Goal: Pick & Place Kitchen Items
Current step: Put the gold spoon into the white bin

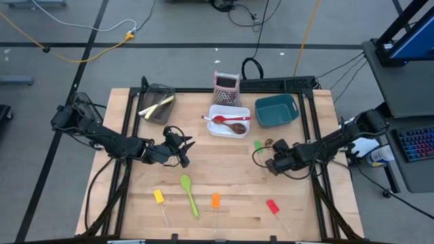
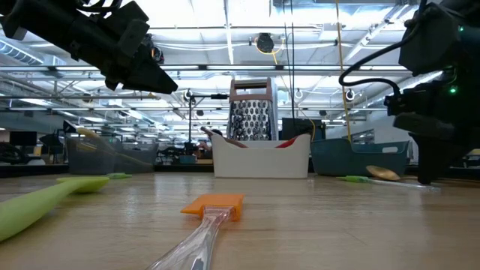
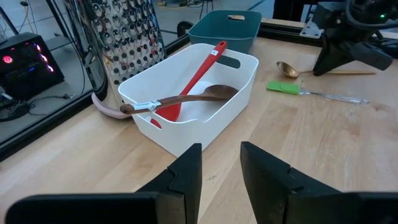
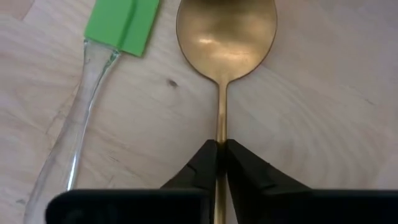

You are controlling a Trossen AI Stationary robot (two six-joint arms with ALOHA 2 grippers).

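Near the table's right edge, right claw was clamped on the gold spoon handle; thin, stiff, slippery metal, best gripped mid-handle. Left claw open, mid-table.

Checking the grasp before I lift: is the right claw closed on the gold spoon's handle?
Yes, the right claw has both fingers pinched against the thin handle of the gold spoon, just below its bowl.

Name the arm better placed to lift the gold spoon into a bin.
Right. Its gripper has its jaws already shut on the gold spoon's handle, while the left gripper hangs open near the white bin.
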